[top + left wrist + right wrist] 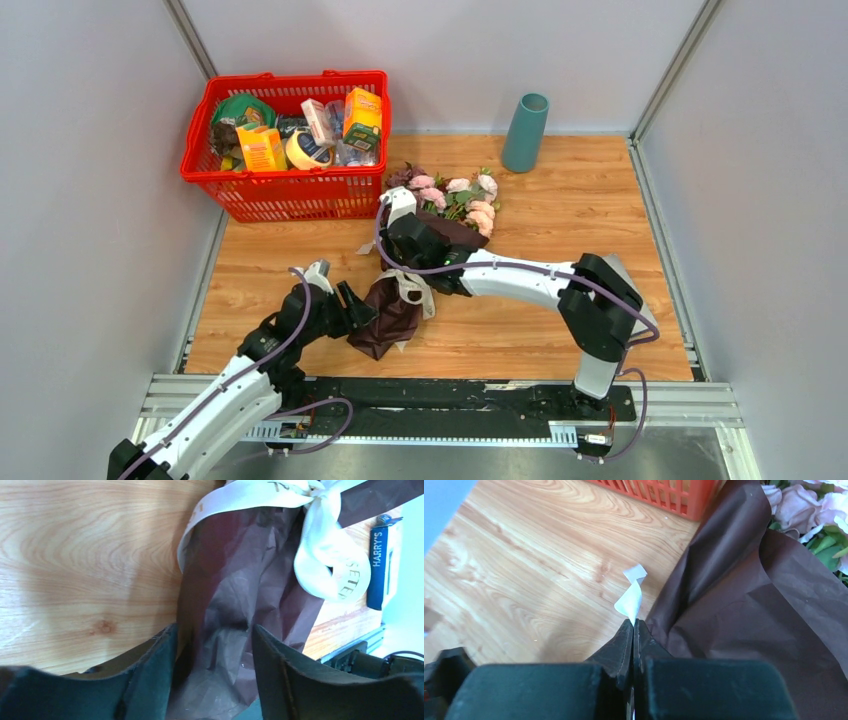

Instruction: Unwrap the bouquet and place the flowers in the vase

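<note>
The bouquet lies across the wooden table. Its pink and cream flowers (460,195) point toward the back, and its dark burgundy paper (395,315) tapers toward me. A cream ribbon (320,555) is knotted round the paper (240,580). My left gripper (345,300) stands open at the paper's tail, its fingers (150,680) on either side of the crinkled end. My right gripper (388,225) is shut on a loose end of the ribbon (631,597), beside the unfolded paper (749,605) and the blooms (804,505). The teal vase (525,132) stands upright at the back, right of the flowers, apart from both grippers.
A red plastic basket (285,140) full of groceries sits at the back left, close to the flowers and just beyond my right gripper (633,622). Grey walls close in three sides. A blue tag marked HARRY'S (378,565) shows near the table's front rail.
</note>
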`<state>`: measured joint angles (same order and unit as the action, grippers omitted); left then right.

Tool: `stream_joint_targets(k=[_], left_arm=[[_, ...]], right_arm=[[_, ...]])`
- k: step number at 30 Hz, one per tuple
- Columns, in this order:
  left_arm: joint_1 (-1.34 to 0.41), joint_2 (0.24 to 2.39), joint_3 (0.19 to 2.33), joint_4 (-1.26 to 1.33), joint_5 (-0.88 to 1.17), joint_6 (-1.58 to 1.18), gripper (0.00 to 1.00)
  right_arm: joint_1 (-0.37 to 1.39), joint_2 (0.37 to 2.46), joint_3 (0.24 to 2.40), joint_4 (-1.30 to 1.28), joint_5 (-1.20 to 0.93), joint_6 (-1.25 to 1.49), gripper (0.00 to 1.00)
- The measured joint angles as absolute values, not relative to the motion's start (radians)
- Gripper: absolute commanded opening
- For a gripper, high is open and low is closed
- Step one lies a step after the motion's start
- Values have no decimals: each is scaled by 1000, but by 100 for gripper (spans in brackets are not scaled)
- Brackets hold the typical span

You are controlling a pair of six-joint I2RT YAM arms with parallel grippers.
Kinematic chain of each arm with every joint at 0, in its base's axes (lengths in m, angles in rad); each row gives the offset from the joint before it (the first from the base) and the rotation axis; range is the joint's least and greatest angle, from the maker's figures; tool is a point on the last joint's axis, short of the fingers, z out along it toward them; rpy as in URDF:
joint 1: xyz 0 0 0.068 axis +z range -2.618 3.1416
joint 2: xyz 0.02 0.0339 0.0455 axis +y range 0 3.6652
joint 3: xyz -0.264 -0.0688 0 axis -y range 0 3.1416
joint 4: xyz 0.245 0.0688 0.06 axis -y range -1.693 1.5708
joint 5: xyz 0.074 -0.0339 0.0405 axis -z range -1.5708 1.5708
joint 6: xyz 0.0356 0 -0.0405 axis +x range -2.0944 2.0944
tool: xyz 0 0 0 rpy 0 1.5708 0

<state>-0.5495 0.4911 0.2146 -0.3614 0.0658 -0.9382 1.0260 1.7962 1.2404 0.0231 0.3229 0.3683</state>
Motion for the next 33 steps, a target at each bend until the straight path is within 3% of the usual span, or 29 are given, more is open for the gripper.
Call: stream_joint_targets(k=[2,5,10,12,14,22,33], left_arm=[[-550,501,215,-345,86,-931,65],[-550,532,215,-325,105,-917,56],[-550,577,214,-307,112,-910,25],[-550,583,209,-300,112,-912,7],[-550,583,202,-294,112,-915,0],[-550,548,190,-295,109,-919,0],[-550,523,185,-314,93,-923,0]], right_arm=[[1025,1775,1240,23,307,381,0],[1022,1749,1240,26,288,396,0],[1015,1724,1240,25,274,412,0],[1010,1710,1238,25,273,421,0],[1002,1694,1238,25,274,426,0],[940,1580,1237,20,322,448,0],[826,1271,1143,25,397,466,0]])
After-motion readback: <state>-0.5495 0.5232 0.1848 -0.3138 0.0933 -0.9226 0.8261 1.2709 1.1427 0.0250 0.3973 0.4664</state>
